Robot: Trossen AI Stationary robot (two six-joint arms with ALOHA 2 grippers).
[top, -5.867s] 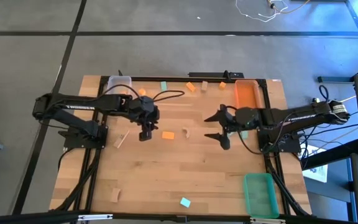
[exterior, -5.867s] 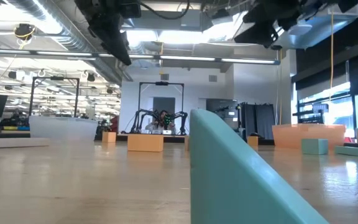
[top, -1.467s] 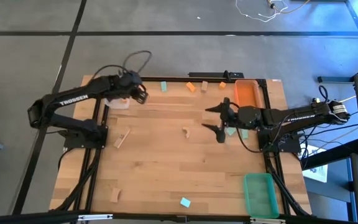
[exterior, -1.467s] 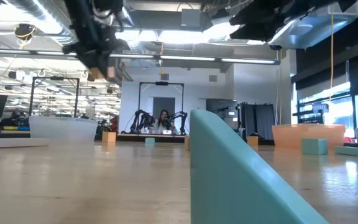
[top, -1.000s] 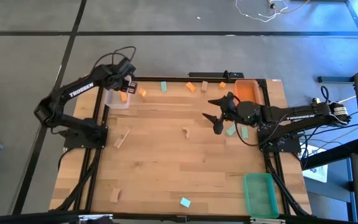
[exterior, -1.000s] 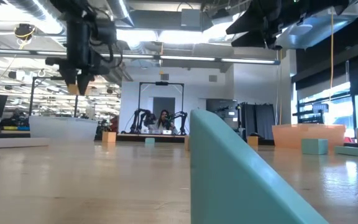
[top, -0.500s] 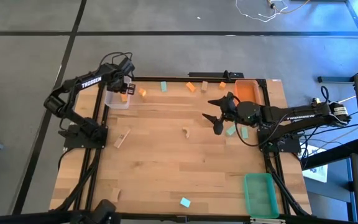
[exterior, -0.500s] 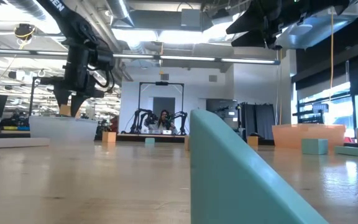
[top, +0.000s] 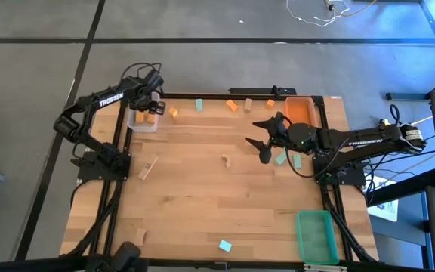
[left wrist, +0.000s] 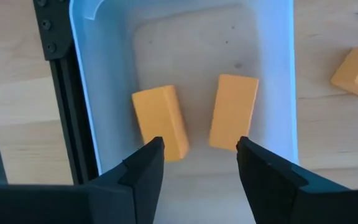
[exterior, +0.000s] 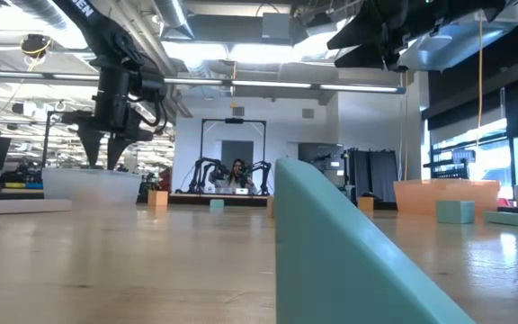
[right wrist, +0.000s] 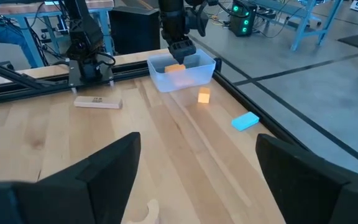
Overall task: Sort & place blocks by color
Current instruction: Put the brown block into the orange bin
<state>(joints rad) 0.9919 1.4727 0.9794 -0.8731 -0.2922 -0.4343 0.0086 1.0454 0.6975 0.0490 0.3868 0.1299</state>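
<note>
Blocks in the bin: two orange rectangular wooden blocks [left wrist: 160,121] lie side by side, slightly apart, on the floor of a clear plastic bin [top: 137,123] at the table's far left corner.
Left claw [left wrist: 197,152]: hangs directly above the clear bin, fingers spread open with nothing between them; one orange block shows just past each fingertip.
Nearby blocks: a small orange cube [top: 173,112] sits on the table just beside the bin; along the far edge lie a teal-green block [top: 199,104], an orange block [top: 232,106], a pale wood block [top: 248,104] and another orange cube [top: 269,103].
Middle of table: a pale wooden bar [top: 149,168] lies toward the left side, and a small pale wood piece [top: 225,159] sits near the centre.
Near edge: a pale wood block [top: 139,237] and a teal-green block [top: 225,245]; in the low view that teal block fills the foreground and hides much of the table behind it.
Right claw [top: 261,138]: held above the table beside the orange plastic bin [top: 302,113], fingers wide open and empty; two teal-green blocks [top: 280,159] lie under the arm.
Green plastic bin [top: 314,236]: at the near right corner.
Wooden table [top: 225,196]: pale planks with a black frame.
</note>
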